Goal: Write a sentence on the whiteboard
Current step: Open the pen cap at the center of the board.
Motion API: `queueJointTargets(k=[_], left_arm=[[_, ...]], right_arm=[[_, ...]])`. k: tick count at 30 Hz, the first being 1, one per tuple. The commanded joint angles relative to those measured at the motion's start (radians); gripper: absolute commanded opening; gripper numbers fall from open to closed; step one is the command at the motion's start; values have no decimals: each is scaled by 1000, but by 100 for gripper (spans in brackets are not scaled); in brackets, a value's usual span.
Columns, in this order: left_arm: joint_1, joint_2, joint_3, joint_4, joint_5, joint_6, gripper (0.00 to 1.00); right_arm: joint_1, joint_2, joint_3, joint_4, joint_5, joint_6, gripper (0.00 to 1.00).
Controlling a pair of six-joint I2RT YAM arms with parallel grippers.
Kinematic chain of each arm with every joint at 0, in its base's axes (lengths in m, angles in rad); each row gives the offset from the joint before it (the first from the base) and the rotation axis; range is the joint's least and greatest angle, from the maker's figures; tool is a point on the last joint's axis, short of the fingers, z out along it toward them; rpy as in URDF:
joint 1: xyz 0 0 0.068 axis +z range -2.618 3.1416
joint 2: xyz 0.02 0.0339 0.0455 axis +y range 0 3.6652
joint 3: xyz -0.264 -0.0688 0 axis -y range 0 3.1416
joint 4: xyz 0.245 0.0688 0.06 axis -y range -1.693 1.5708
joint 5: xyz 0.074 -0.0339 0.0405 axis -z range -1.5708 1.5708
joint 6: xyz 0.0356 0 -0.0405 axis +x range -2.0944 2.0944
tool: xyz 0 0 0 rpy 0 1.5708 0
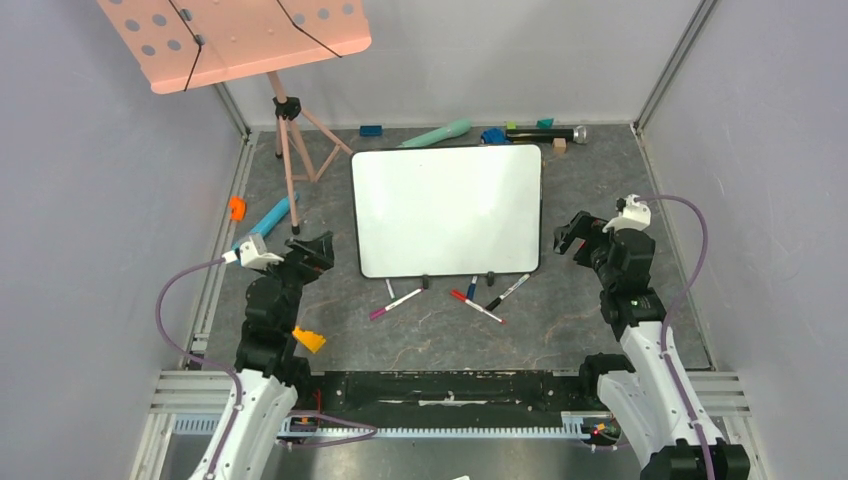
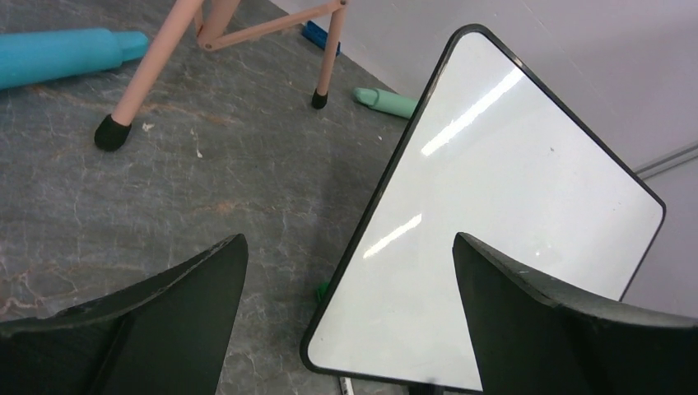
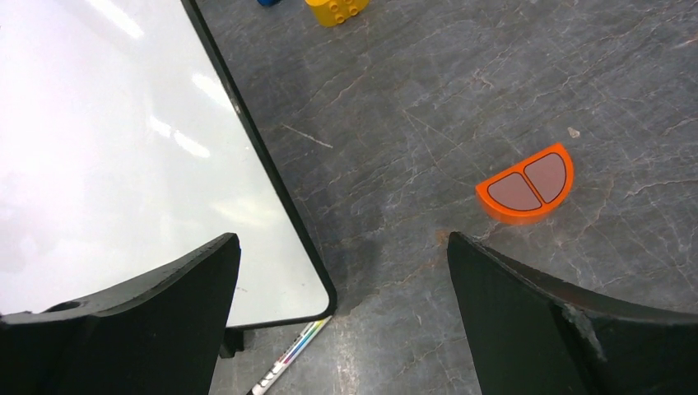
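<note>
board: whiteboard [image 1: 448, 210] sits mid-table [image 1: 560, 320] on its small feet, face blank, no writing that I can see
left end effector [image 1: 318, 247]: released, empty, just off the board's left edge near the lower corner
right end effector [image 1: 570, 232]: released, empty, just off the board's right edge
markers [image 1: 477, 306]: several lie in front of the board's feet, between my two arms
risk 1: the pens lie bunched by the feet; I reckon a sloppy pick could bump the board or roll a neighbour away
risk 2: the board rests only on those feet; pressing hard could slide or tip it
</note>
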Motion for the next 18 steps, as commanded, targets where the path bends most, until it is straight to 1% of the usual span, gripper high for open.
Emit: queueJointTargets(k=[1,3,5,10,13,18], left_arm=[[-2,-99,-10,-234,36,-116,100],[-2,-117,-24,-253,43,-119,100],[-2,-100,-8,-295,30,-139,100],[-3,25,54,-306,129,-96,100],[-2,96,73,-281,205,-94,100],[-2,192,121,-245,281,-114,100]], right_arm=[[-1,-49,-22,-62,-32,-18,98],[-1,-73,-40,-85,8,-33,98],[-1,-86,-56,-100,49,-51,98],[-1,-88,-70,-119,87,-80,98],[-1,-85,-65,-127,113,-95,98],[-1,-85,-47,-178,78,-75,98]])
